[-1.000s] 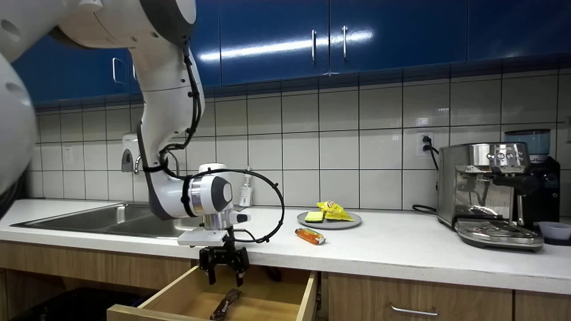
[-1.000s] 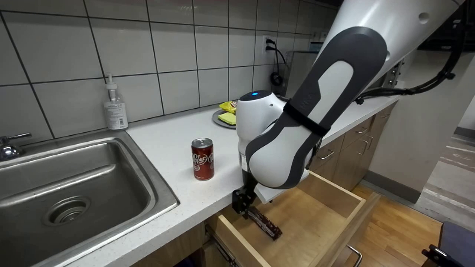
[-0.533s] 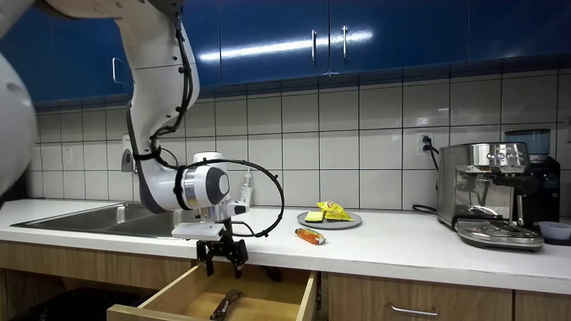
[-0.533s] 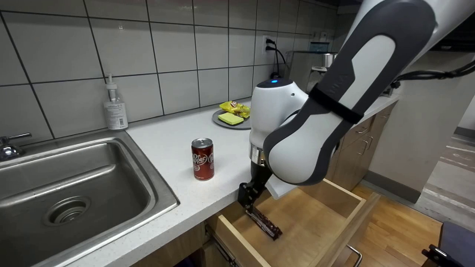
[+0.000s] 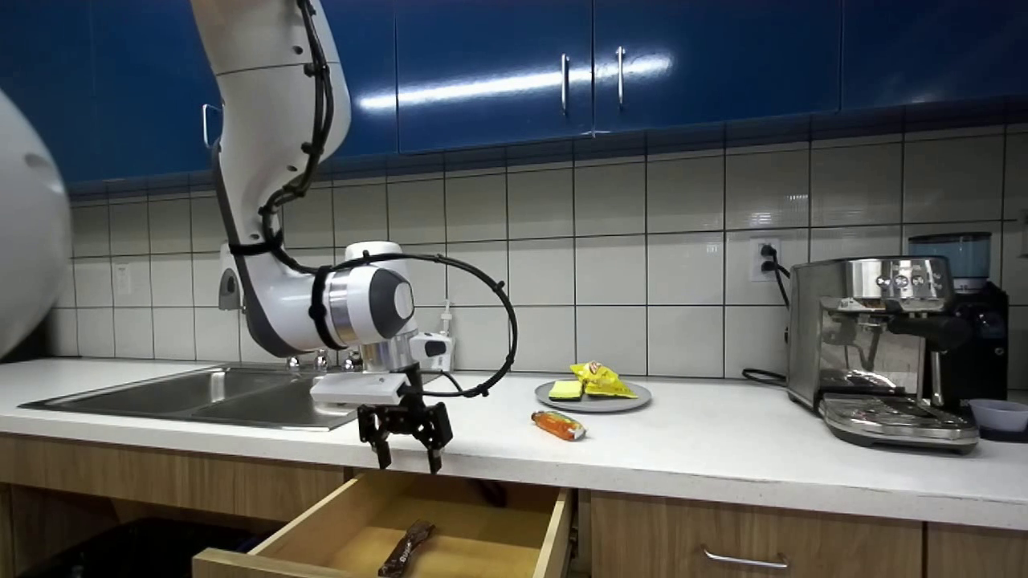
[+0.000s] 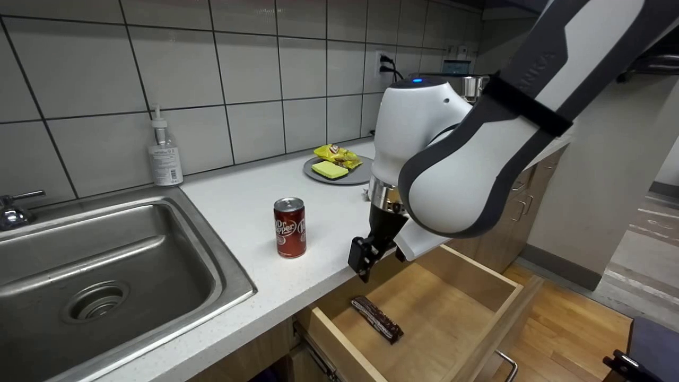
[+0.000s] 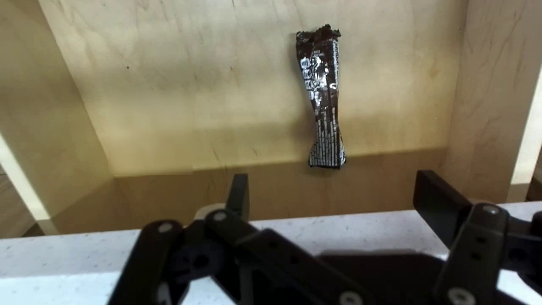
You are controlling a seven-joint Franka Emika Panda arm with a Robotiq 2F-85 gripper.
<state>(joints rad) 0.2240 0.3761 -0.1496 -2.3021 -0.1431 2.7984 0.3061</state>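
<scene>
While the white arm [image 5: 277,160] bends down from above, its gripper [image 5: 409,464] hangs by the front edge of the white counter [image 5: 723,433], higher than the pulled-out drawer [image 6: 435,313], its two fingers [image 7: 239,195] spread well apart and pointing down. Below it I can see a bar in a dark brown wrapper [image 6: 377,319], lying flat on the drawer's floor, well apart from the fingertips and farther out toward the drawer's front. Judging by the wrist view, the bar's nearer end lines up with about the middle of the gap between the fingers, though well beyond them, and the rest runs away toward the front, leaning slightly. It lies closer to the drawer wall on the side of the sink [image 6: 222,254] than to the opposite one.

Up on the counter, in an exterior view, a red Dr Pepper can [image 6: 290,228] stands upright between sink and gripper, with a clear pump bottle [image 6: 166,164] at the sink's back corner. In both exterior views a gray plate [image 5: 606,404] holds a yellow sponge [image 5: 566,389] and a crumpled yellow bag [image 5: 604,380]. An orange packet [image 5: 559,425] lies just in front of the plate, and a coffee machine [image 5: 875,345] stands well past them.
</scene>
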